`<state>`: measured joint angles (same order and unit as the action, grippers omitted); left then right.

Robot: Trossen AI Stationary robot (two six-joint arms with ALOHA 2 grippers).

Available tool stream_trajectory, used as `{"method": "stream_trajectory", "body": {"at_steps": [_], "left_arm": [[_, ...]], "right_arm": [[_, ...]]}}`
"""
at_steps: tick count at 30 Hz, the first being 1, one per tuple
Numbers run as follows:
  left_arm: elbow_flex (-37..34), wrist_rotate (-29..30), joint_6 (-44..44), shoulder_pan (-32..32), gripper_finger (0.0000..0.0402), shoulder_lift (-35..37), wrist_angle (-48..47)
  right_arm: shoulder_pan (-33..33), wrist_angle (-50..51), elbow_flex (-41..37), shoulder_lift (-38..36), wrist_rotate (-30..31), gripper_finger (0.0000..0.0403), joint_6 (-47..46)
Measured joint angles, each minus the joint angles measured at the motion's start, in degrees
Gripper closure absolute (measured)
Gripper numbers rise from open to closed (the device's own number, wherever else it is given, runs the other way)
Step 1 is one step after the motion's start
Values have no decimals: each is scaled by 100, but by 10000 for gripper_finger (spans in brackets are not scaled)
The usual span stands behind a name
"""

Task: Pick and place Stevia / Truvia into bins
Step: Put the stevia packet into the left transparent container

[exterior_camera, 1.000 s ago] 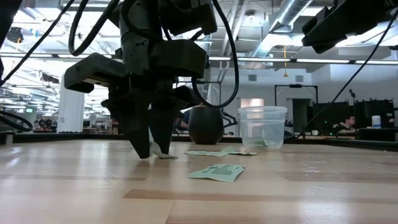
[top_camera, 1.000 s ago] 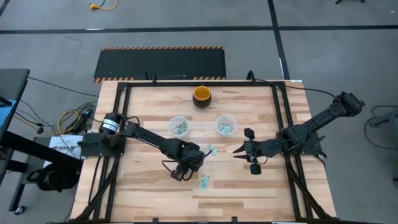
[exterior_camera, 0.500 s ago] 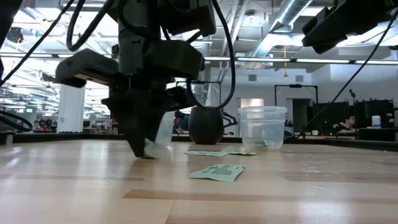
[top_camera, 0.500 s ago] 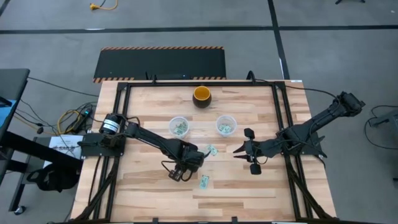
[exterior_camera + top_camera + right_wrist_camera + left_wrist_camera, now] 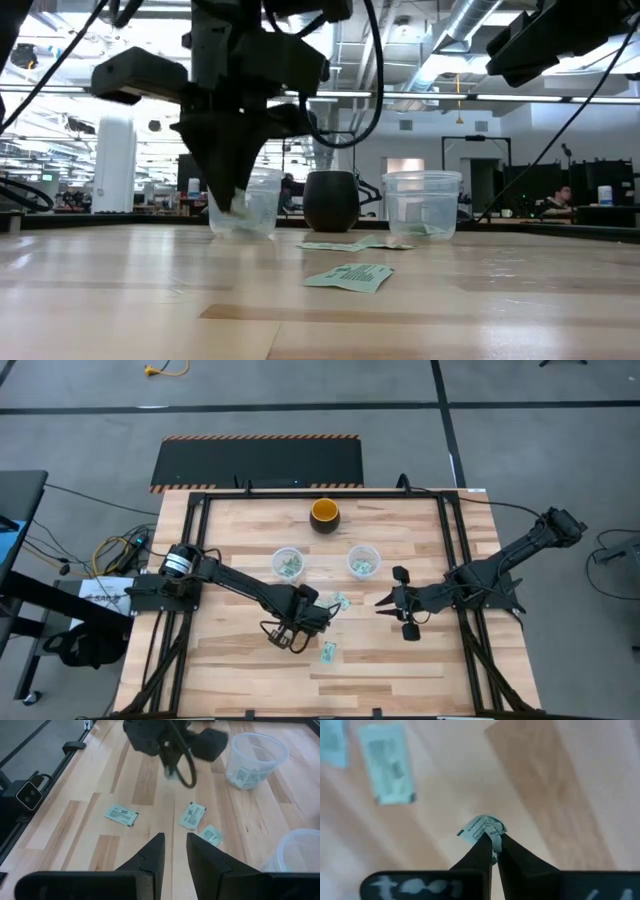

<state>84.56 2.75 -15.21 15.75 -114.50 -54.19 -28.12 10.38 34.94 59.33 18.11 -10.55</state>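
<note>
Pale wood planks make up the table (image 5: 240,670), and a dark metal frame runs around its edge. The floor around it is grey, and a black mat with orange stripes (image 5: 258,462) lies on the floor past the far side.

Nearest the front edge, one green and white packet (image 5: 328,651) lies flat on the wood. In the low view it looks flattened and slanted, with its print showing. In the right wrist view you can see its whole flat face (image 5: 121,815).

Just behind it is the left pincer (image 5: 284,639). It is lifted off the table and pinched tight on one small packet. The high view cannot show that packet. The left wrist view does: the held packet (image 5: 482,828) sticks out past the dark tips, a bit curled, with its long side running on from the fingers.

Two more packets (image 5: 340,601) lie close together near the middle of the table.

The right pincer (image 5: 385,602) waits over the right side, with a narrow gap between its fingers and nothing in it.

Farther back stand two clear cups, the left cup (image 5: 288,563) and the right cup (image 5: 363,561), with packets inside. Behind them sits a dark bowl (image 5: 324,513) that is orange inside.

The low view alone shows the room beyond: bright lights, pipes on the ceiling, and a person far off.
</note>
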Motion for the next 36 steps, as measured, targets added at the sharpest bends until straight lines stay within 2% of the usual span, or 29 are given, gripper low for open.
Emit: {"method": "stream_trajectory", "body": {"at_steps": [8, 13, 20, 26, 30, 36], "left_arm": [[875, 1406, -87, -117, 400, 16, -1701], [1412, 2021, -22, -406, 398, 22, -2564], [1623, 2039, 3, -1003, 397, 31, -2983], [1623, 1447, 140, -1411, 397, 31, -3085], [1623, 1398, 372, -1593, 396, 31, -3133], [1623, 1399, 378, -1714, 364, 31, -3188]], "right_arm": [[2, 4, 0, 0, 28, 327, 155], [51, 4, 0, 0, 38, 327, 156], [50, 4, 0, 0, 39, 327, 156], [46, 12, 2, 0, 35, 327, 154], [46, 12, 2, 0, 23, 327, 152], [46, 42, 2, 0, 22, 327, 123]]}}
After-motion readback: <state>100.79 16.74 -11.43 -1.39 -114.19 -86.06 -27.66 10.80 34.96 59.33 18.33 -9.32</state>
